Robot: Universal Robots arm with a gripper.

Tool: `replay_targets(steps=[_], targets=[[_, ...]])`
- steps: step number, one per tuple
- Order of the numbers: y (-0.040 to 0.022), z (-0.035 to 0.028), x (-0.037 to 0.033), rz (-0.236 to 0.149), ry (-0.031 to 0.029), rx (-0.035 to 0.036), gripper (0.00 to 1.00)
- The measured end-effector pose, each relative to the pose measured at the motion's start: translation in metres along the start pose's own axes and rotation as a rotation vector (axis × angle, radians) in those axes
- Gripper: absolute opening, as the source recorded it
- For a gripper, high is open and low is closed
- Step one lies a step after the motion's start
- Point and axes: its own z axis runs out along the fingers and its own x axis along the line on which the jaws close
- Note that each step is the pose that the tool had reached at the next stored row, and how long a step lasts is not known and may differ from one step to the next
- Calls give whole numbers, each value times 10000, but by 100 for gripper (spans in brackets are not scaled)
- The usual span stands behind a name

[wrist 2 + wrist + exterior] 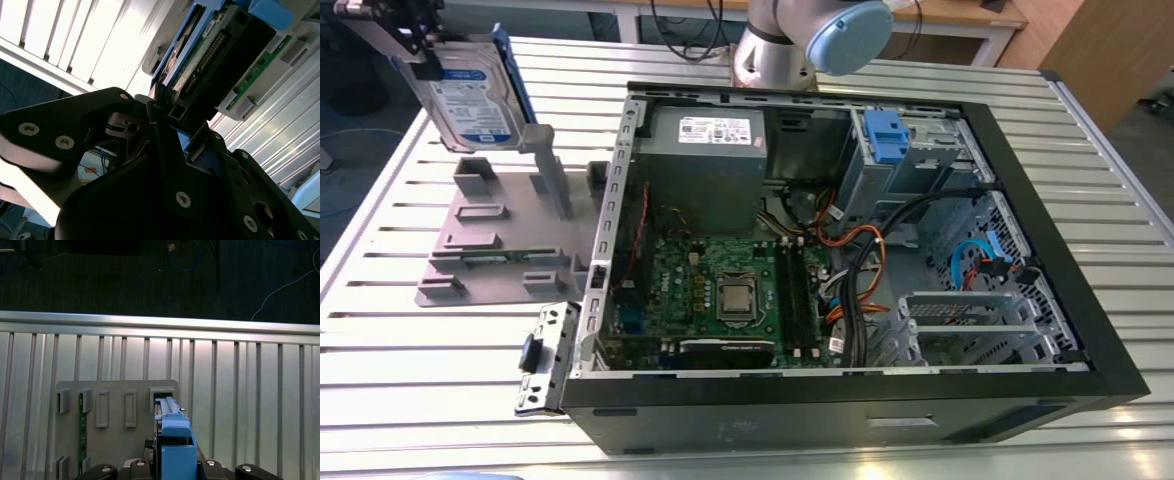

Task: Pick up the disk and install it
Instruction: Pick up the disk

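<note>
The disk (pixel 474 100) is a silver-grey drive with a white and blue label in a blue bracket. It hangs upright at the exterior view's upper left, lifted above the grey fixture plate (pixel 494 240). My gripper (pixel 420 45) is shut on its upper end. In the second wrist view the black fingers (pixel 162 117) clamp the disk (pixel 210 55) at its edge, with its green circuit board showing. In the first wrist view the disk's blue bracket (pixel 175 440) stands out from the gripper (pixel 175 467) over the fixture plate (pixel 115 440).
The open computer case (pixel 854 250) lies on the slatted metal table, with a grey power supply (pixel 707 150), a motherboard and a drive bay holding a blue clip (pixel 887 130). A small metal bracket (pixel 540 355) lies beside the case. A green board (pixel 80 435) stands in the fixture.
</note>
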Motion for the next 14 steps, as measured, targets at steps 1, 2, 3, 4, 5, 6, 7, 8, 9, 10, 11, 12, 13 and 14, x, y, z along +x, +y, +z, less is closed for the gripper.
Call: replay_targets(steps=[1, 2, 3, 4, 5, 6, 7, 8, 9, 10, 11, 12, 13, 14], targets=[[0, -2, 0, 0, 0, 0, 37], [0, -4, 0, 0, 0, 0, 37], [1, -24, -1, 0, 0, 0, 37], [2, -39, -1, 0, 0, 0, 37], [2, -41, -1, 0, 0, 0, 37], [2, -42, -1, 0, 0, 1, 37], [2, -44, -1, 0, 0, 0, 37], [2, -46, -1, 0, 0, -1, 37], [2, -49, -1, 0, 0, 0, 37], [2, -52, -2, 0, 0, 0, 37], [2, -54, -2, 0, 0, 1, 37], [2, -55, -2, 0, 0, 1, 37], [3, -57, -2, 0, 0, 0, 37], [3, -59, -2, 0, 0, 0, 37]])
